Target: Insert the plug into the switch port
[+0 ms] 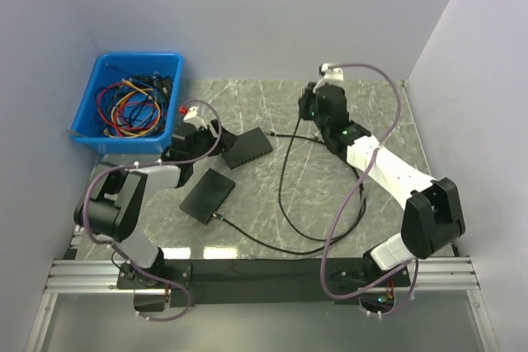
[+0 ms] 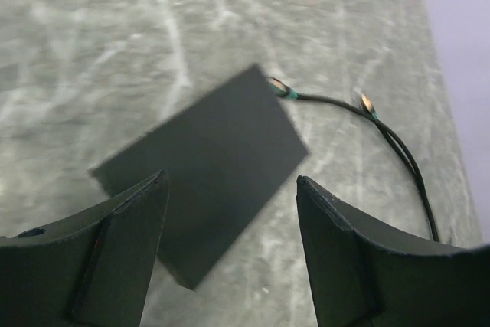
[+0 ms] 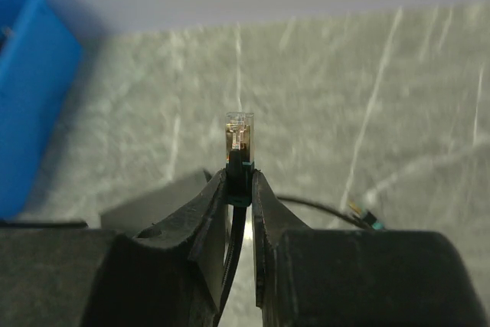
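Grey marbled bench (image 1: 272,105): right tool (image 3: 240,181) clamped plug (image 3: 239,132), tip protruding; left tool (image 2: 230,181) gaped open over switch (image 2: 214,143).

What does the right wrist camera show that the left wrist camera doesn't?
Only the right wrist view: the right gripper shut on a clear plug, and a blue bin at the left edge. Only the left wrist view: the left gripper, open and empty, and a cable end meeting a flat black box at its corner. Both: the grey marbled table, thin black cable, and a dark box shape, though whether it is the same box is unclear.
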Available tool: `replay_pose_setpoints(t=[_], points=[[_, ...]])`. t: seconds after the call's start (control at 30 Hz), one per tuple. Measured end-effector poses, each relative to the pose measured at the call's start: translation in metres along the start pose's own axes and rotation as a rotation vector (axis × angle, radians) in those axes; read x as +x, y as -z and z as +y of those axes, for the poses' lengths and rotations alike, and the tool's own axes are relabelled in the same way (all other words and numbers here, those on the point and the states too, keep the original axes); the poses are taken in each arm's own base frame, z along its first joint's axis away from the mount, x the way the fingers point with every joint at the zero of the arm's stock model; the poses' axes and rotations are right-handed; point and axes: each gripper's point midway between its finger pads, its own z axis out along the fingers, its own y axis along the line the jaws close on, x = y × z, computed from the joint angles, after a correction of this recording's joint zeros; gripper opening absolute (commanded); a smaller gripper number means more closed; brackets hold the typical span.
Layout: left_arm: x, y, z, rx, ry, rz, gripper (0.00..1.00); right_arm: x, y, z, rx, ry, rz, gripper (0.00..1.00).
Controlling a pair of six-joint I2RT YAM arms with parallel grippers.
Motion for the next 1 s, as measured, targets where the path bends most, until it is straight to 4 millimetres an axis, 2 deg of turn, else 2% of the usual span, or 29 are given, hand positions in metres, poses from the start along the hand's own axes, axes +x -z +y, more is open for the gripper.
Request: replay_pose_setpoints(t=[0.13,0.23,0.37,0.5,0.6,0.73,0.87,1.0], points=[[-0.003,-0.011,0.027,-0.067,0.046,0.016,0.73,0.056,0.008,-0.009,-0.015,-0.010,0.119,0.00],[-0.016,-0.020,0.039,-0.093,0.062,0.001,0.73,0.091,0.016,0.000,-0.071,-0.006,0.205,0.00],[-0.032,-0.033,0.043,-0.103,0.062,-0.019,0.73,0.139,0.040,0.040,-0.230,0.008,0.338,0.00],[-0.036,-0.047,0.046,-0.104,0.055,-0.013,0.73,0.179,0.064,0.084,-0.394,0.021,0.454,0.00],[-0.033,-0.057,0.050,-0.093,0.046,0.009,0.72,0.214,0.080,0.100,-0.476,0.026,0.547,0.00],[-0.022,-0.062,0.055,-0.054,0.055,0.049,0.72,0.256,0.087,0.104,-0.524,0.026,0.676,0.00],[-0.017,-0.063,0.055,-0.003,0.056,0.065,0.72,0.281,0.084,0.104,-0.518,0.032,0.754,0.00],[-0.016,-0.064,0.049,0.046,0.050,0.073,0.72,0.284,0.075,0.108,-0.505,0.036,0.771,0.00]])
